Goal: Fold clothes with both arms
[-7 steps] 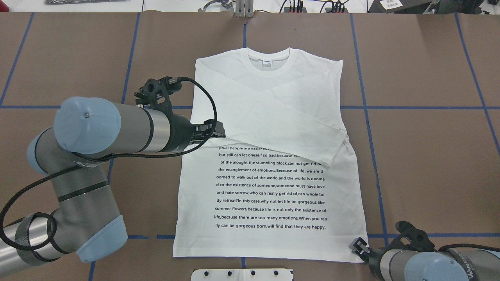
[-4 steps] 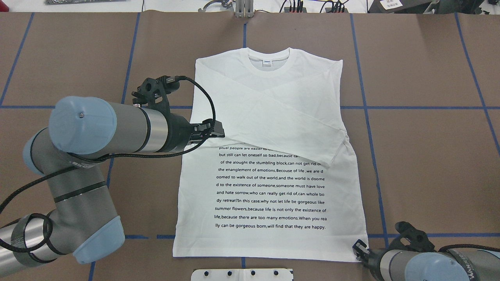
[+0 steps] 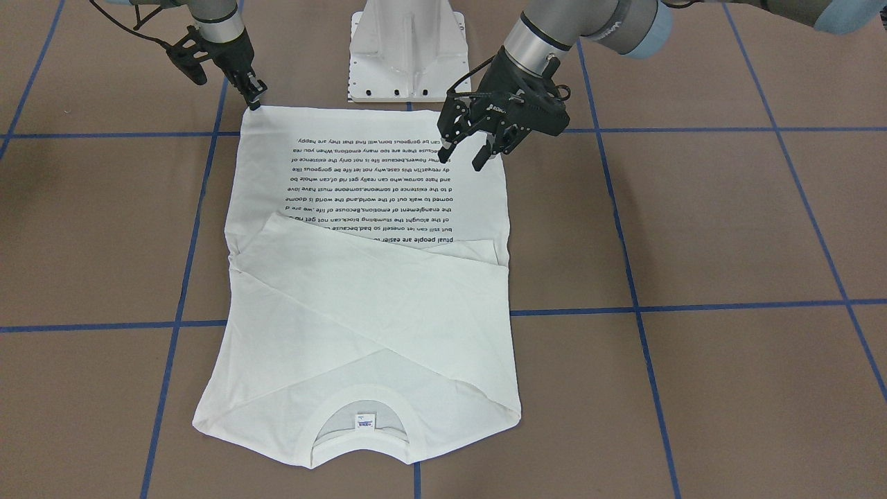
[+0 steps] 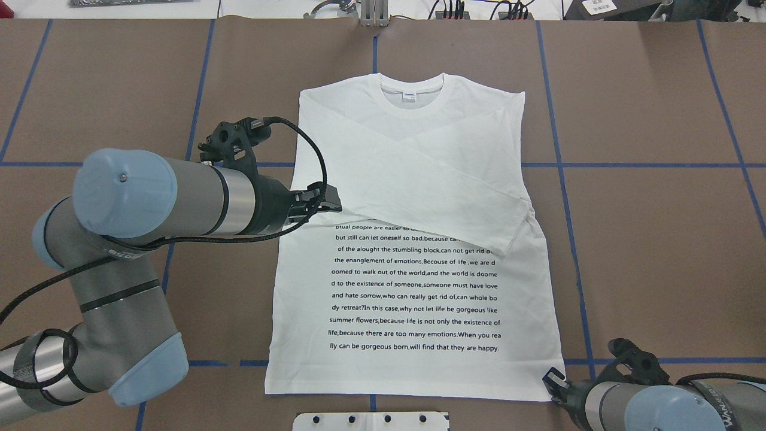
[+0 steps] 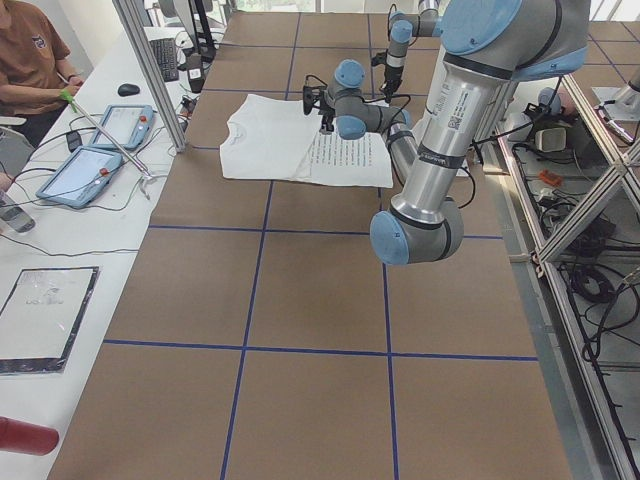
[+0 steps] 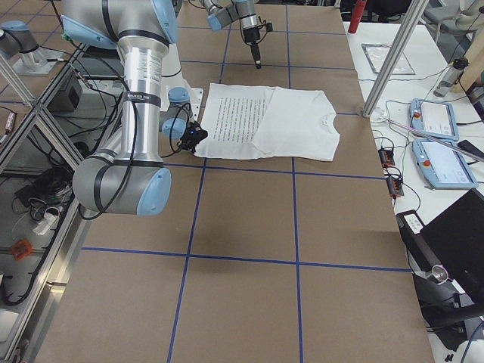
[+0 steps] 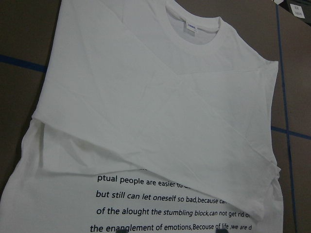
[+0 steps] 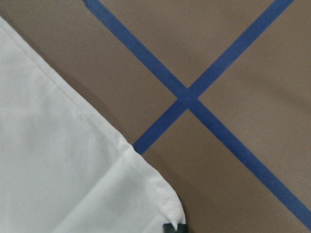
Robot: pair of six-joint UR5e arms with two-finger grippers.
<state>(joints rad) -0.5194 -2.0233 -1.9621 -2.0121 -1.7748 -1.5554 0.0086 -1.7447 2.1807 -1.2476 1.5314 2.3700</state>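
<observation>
White long-sleeved T-shirt (image 4: 413,179), print up, lies flat on the brown paper-covered table (image 4: 658,239), sleeves crossed over the chest. The front-facing view shows you the left gripper (image 3: 462,158) spread wide, empty, over its side edge. The right gripper (image 3: 255,100) sits at the hem corner (image 8: 160,199), seen close by its wrist camera; it grips the cloth.

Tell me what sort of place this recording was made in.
Probably a robotics lab workstation: two robot arms at a brown table gridded with blue tape, plus a side bench with tablets and a seated operator.
</observation>
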